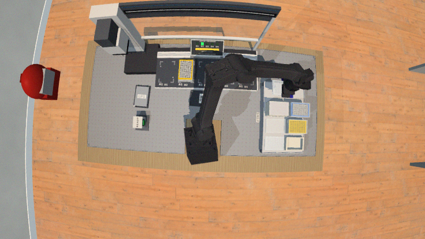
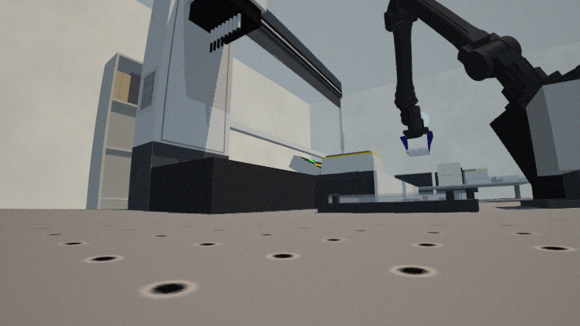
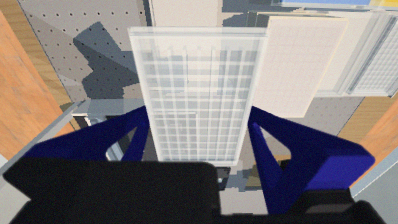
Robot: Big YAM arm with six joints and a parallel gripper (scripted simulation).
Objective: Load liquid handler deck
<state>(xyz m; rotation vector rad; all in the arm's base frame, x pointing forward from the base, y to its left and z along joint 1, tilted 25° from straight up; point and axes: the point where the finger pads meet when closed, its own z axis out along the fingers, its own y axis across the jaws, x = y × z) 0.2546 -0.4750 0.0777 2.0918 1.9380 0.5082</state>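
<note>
Clamped across the narrow width of a clear lid point(image 3: 200, 95), the tool point(image 3: 200, 142) stands with its two blue fingers spread wide and pressed against the lid's long sides. Through the lid a faint grid of wells or squares shows, though whether that grid belongs to the lid alone or to something under it cannot be told from the wrist view. In the exterior view the tool point(image 2: 417, 142) hangs in the air with the pale lid point(image 2: 418, 152) held level between the fingers, well above the shelf point(image 2: 482, 185) and the labware standing on it.

From the top view the black arm point(image 1: 208, 101) rises from its base at the near edge of the grey worktop point(image 1: 118, 118), bends at the deck and reaches right, its wrist over the far end of the shelf point(image 1: 262, 124). A pale gridded piece point(image 1: 276, 86) shows just beside the wrist there. On the shelf nearer the base stand a white covered block point(image 1: 278, 108), a blue-framed rack point(image 1: 299, 109), a second white block point(image 1: 275, 126), a yellow rack point(image 1: 297, 126), a white gridded plate point(image 1: 273, 143) and a cream box point(image 1: 294, 143).

On the deck a yellow-framed tip rack point(image 1: 186, 69) sits in the second position, uncovered, pale tips showing. The lid park point(image 1: 141, 96) lies left of the deck, with the READY key point(image 1: 140, 122) just below it
</note>
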